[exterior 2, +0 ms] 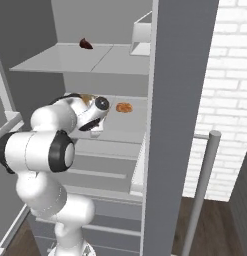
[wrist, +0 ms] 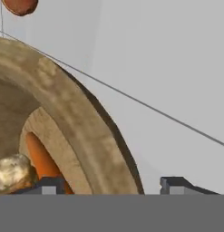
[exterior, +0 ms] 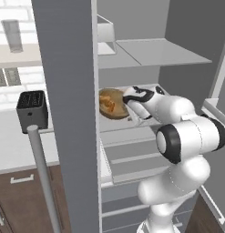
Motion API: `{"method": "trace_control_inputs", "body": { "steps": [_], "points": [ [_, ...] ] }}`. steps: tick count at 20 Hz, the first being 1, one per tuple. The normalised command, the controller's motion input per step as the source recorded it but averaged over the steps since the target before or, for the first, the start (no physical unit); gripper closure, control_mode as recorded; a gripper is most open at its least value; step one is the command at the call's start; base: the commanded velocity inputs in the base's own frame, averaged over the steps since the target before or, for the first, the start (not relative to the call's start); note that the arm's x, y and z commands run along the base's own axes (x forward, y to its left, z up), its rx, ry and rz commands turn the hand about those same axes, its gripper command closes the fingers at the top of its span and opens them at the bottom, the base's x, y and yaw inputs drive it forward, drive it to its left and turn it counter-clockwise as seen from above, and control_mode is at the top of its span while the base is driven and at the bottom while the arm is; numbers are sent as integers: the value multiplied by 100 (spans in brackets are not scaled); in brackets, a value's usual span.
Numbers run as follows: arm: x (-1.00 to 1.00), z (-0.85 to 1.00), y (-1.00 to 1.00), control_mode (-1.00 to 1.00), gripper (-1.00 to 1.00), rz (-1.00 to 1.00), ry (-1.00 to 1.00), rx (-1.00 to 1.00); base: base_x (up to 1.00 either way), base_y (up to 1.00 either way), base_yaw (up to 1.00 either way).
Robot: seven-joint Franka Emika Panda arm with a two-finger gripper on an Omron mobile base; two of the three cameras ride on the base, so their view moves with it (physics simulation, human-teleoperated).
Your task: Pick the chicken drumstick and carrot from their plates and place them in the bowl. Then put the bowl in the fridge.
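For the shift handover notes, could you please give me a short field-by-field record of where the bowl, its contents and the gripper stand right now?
bowl: wooden, resting on a middle shelf inside the open fridge
carrot: inside the bowl
chicken drumstick: inside the bowl, beside the carrot
gripper: open, fingertips either side of the bowl's rim, not clamped
other items: small round brownish food on the same shelf; dark item on the shelf above

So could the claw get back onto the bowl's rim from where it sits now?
Probably yes: the claw is open with its fingertips straddling the rim of the bowl on the fridge shelf, nothing between.
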Motion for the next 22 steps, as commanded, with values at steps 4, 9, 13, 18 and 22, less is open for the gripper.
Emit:
{"method": "trace_control_inputs", "body": {
  "steps": [4, 9, 13, 18, 22],
  "points": [
    [-54, 6, 0, -100, -100, 0, -28, 0, 0, 0, 0],
    [-96, 67, 0, -100, -100, 0, -28, 0, 0, 0, 0],
    [-98, 100, -2, -100, -100, -11, 3, 0, 0, 0, 0],
    [-99, 100, -22, -100, -100, -5, 10, 0, 0, 0, 0],
    [-98, 99, -23, -100, -100, -2, 18, 0, 0, 0, 0]
  ]
}}
